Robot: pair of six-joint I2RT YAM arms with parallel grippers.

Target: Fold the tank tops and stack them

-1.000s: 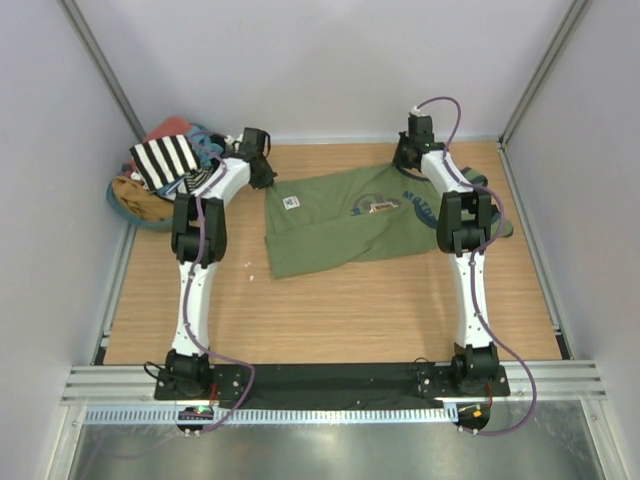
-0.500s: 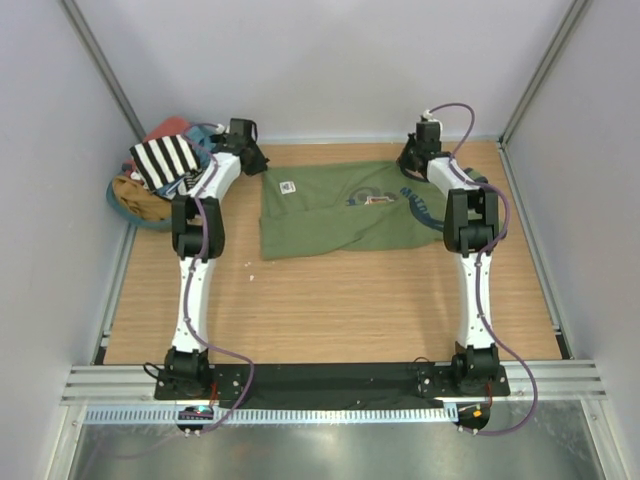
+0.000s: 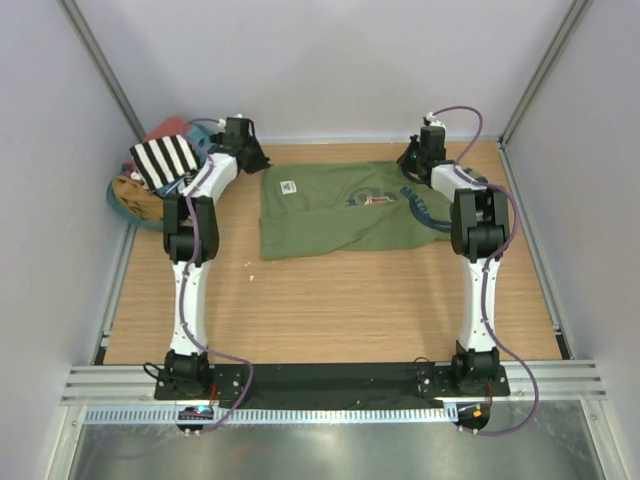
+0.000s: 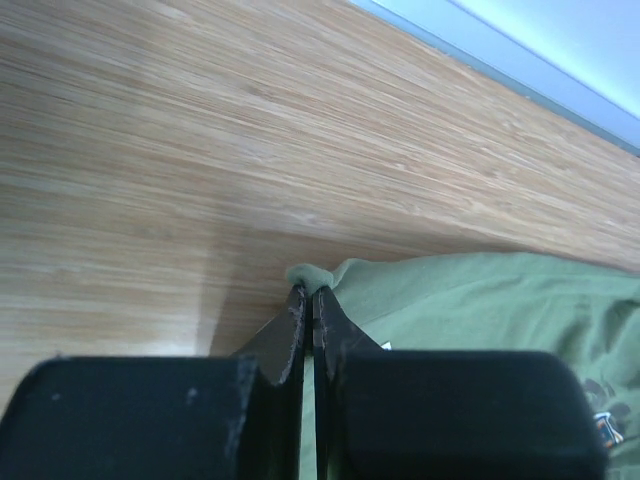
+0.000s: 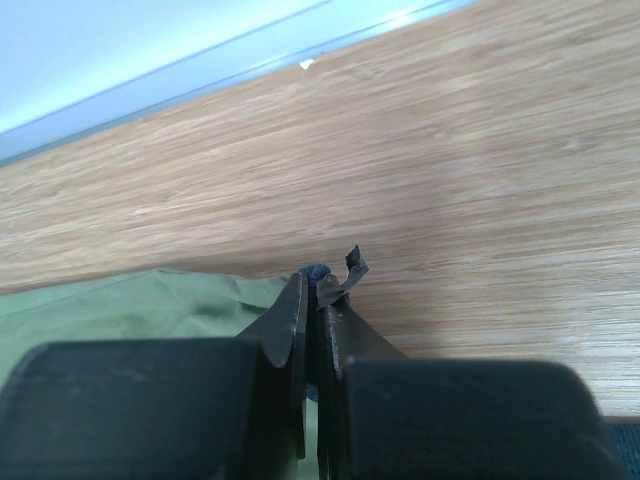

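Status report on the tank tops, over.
Left gripper shut on olive green tank top, far left corner. Right gripper shut on its far right corner. Striped tank top sits on clothes pile; nothing in the way.

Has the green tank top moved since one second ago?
Yes. The green tank top has shifted toward the back wall and now lies straighter.

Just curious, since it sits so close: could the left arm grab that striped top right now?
Probably not yet. The striped top lies close by, but the left pincer is shut on the green top's corner and would have to let go first.
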